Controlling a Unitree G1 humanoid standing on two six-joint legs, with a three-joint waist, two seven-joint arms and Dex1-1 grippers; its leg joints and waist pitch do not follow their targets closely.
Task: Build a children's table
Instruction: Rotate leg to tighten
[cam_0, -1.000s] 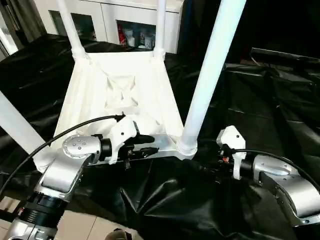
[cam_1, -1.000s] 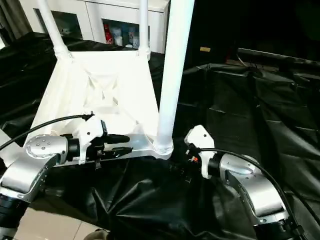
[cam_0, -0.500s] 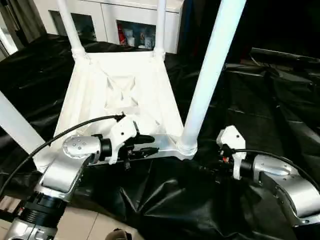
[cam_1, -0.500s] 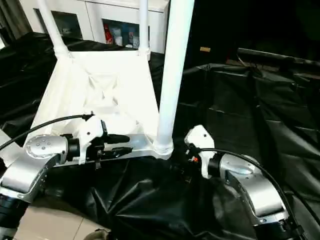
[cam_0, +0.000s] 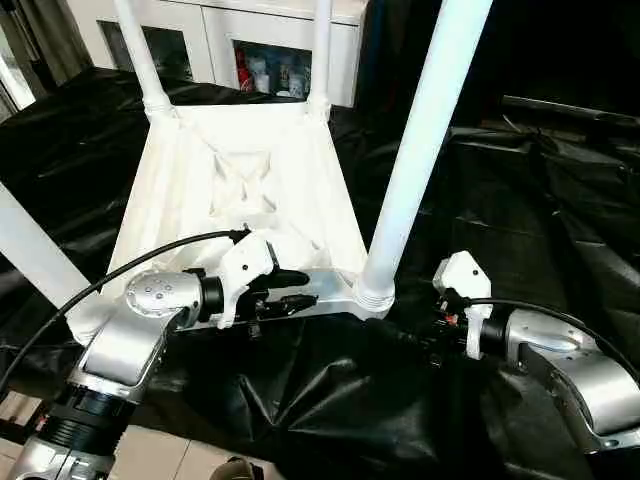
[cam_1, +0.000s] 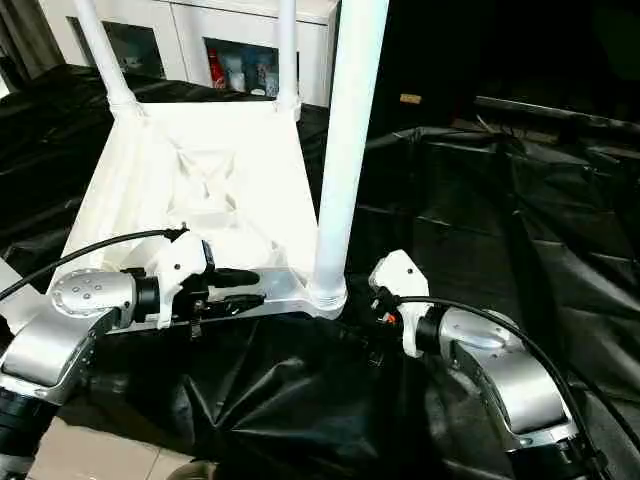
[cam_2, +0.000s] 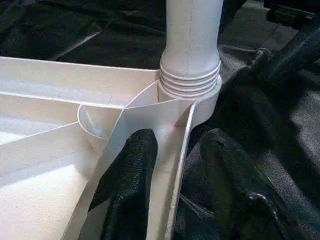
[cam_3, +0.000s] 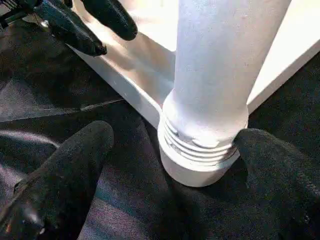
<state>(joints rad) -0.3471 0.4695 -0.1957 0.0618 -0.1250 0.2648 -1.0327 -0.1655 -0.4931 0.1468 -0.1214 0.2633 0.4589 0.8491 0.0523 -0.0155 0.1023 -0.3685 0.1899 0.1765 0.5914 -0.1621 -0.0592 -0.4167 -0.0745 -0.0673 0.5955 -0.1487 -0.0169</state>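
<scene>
My left gripper (cam_2: 170, 165) straddles the tabletop (cam_0: 240, 180) rim beside the near leg (cam_0: 420, 150); my right gripper (cam_3: 170, 165) gapes wide around that leg's socket (cam_3: 200, 150), black sheet (cam_0: 500, 200) free alongside.

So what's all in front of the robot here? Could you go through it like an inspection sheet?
Surface: black plastic sheeting, creased, spread under everything.
Job's things: white table top lying upside down, ribbed underside up; four white legs stand up from its corners, the near right leg screwed into its corner socket.
Clutter: nothing seen.
Pincers: left pincer partly open astride the table top's near rim, one finger inside, one outside; right pincer open, its fingers on either side of the near right leg's base, one fingertip right against it.
Cables: black cable arching over the left forearm; another along the right forearm.
Surroundings: white cabinet behind, small items on its shelves.
</scene>
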